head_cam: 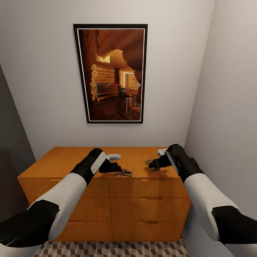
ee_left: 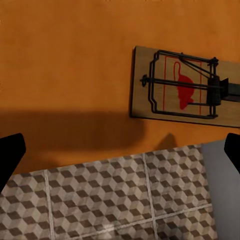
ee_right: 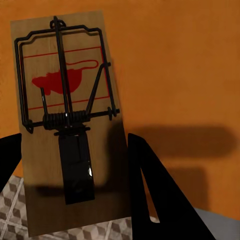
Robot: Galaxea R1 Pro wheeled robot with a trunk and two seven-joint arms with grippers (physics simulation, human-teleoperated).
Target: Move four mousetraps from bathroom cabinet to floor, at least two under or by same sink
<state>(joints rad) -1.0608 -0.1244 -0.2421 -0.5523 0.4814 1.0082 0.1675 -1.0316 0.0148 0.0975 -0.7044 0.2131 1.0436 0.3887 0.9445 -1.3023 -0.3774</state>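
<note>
Both grippers are working at the cabinet (head_cam: 71,160) top: right gripper (ee_right: 75,200) is straddling one mousetrap's (ee_right: 65,115) front edge, fingers spread; left gripper (ee_left: 120,150) is hovering spread beside another mousetrap (ee_left: 185,87). Light, stiff boards, I'm judging; I'm favouring the bare wooden edges.

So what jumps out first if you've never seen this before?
Probably the tall framed picture of a log-cabin interior, hanging on the wall above the orange-brown cabinet. Then the two black-and-white arms reaching over the cabinet's top, where mousetraps lie, one by the left gripper and one by the right.
</note>
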